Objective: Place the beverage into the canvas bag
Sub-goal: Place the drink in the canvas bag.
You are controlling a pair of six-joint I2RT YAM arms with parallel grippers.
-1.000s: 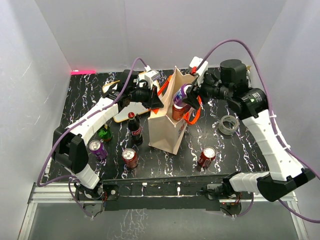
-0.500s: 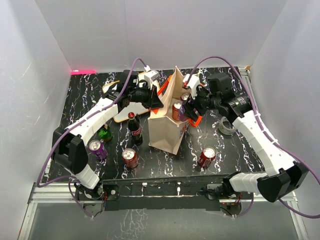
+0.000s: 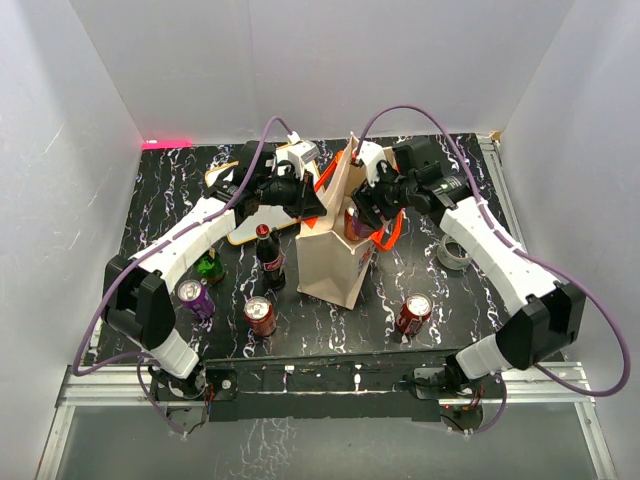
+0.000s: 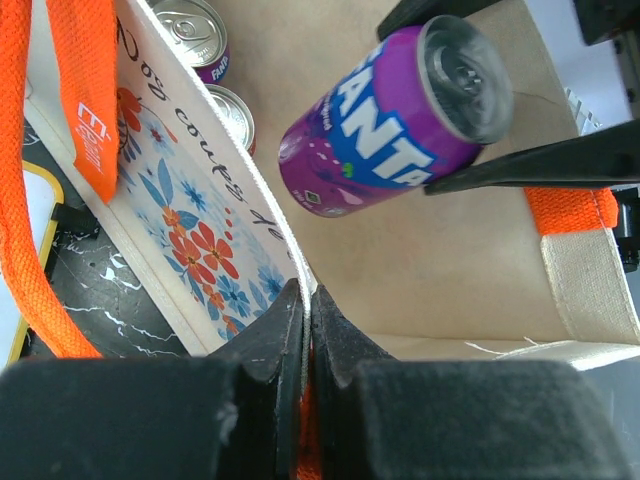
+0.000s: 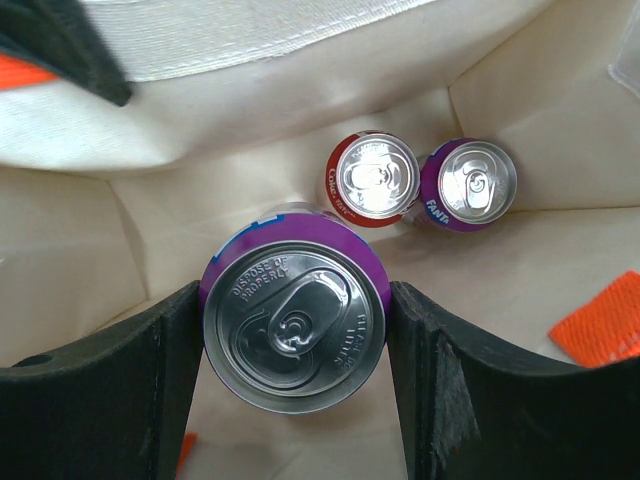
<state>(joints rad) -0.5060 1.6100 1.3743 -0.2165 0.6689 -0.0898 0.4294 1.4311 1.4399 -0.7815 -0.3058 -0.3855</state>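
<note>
Beverage = purple Fanta can (image 4: 395, 120). We judge it full, so fairly heavy for its size. It is stiff along its height, but the wall is thin and will dent under a hard squeeze. The painted aluminium is slick and could slide in a weak pinch. Best hold is across the round body, pads on opposite sides, upper half, never on the lid or tab.

The right gripper (image 3: 375, 200) has its jaws spread about can-wide and clamped on the Fanta can. Both fingers (image 5: 150, 390) touch the body just under the top rim. The can hangs inside the mouth of the canvas bag (image 3: 330, 262), off the bag floor, and looks tilted from the left wrist. The bag stands upright mid-table (image 3: 170, 200), between the two arms.

On the bag floor below we see a red cola can (image 5: 372, 178) and a second purple can (image 5: 470, 185), upright and touching each other at one end. We think the free floor beside them will take a third.

The left gripper (image 4: 308, 320) is fully closed, pinching the bag's top rim on its left side, cloth between the fingers. An orange handle (image 4: 85, 90) hangs outside the floral wall. The canvas is soft, so we expect the mouth to sag if that rim is let go.
</note>
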